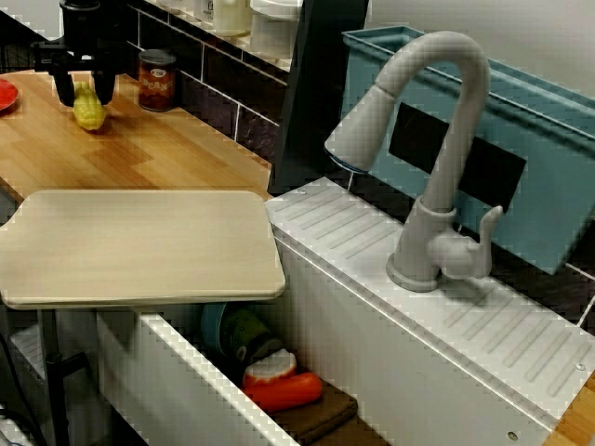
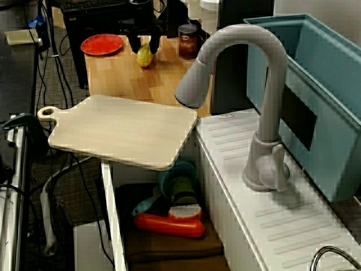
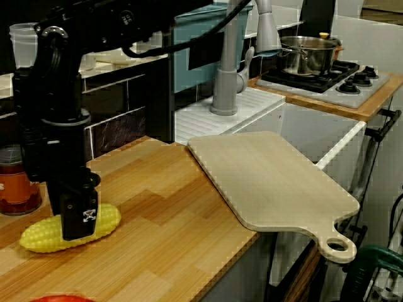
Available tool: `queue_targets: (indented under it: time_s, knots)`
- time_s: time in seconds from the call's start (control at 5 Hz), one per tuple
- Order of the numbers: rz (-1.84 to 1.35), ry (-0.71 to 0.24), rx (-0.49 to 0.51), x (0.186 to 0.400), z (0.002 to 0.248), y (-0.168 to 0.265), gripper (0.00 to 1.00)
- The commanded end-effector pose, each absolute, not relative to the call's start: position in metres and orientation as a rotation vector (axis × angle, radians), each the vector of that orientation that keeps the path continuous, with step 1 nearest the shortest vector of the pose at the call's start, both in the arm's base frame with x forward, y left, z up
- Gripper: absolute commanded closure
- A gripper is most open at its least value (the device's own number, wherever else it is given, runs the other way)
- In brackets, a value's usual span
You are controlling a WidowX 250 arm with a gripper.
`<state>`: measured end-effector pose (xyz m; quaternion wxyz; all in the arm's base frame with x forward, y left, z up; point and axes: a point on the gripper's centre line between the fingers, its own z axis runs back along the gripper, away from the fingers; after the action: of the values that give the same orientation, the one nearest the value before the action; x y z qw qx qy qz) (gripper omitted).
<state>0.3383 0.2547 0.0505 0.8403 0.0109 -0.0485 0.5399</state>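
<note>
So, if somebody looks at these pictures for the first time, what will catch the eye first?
First comes the black pincer low over the wooden counter, its fingers on either side of a yellow corn cob lying there; whether it squeezes the cob cannot be told. Then comes the pale cutting board jutting over the open drawer, with the big grey faucet arching behind it.

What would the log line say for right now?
pincer: straddling corn | grip: unclear | corn: lying on wooden counter | nearby: can, red plate
</note>
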Motion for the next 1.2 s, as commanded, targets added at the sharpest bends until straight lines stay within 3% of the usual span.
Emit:
queue_targets:
  time_s: [0.0, 0.6, 1.0]
  knots:
    - [1.102, -0.261, 0.039, 0.318, 0.087, 0.254, 1.0]
    - [1.028, -0.344, 0.04, 0.301, 0.102, 0.224, 1.0]
    - [0.897, -0.347, 0.052, 0.296, 0.108, 0.198, 1.0]
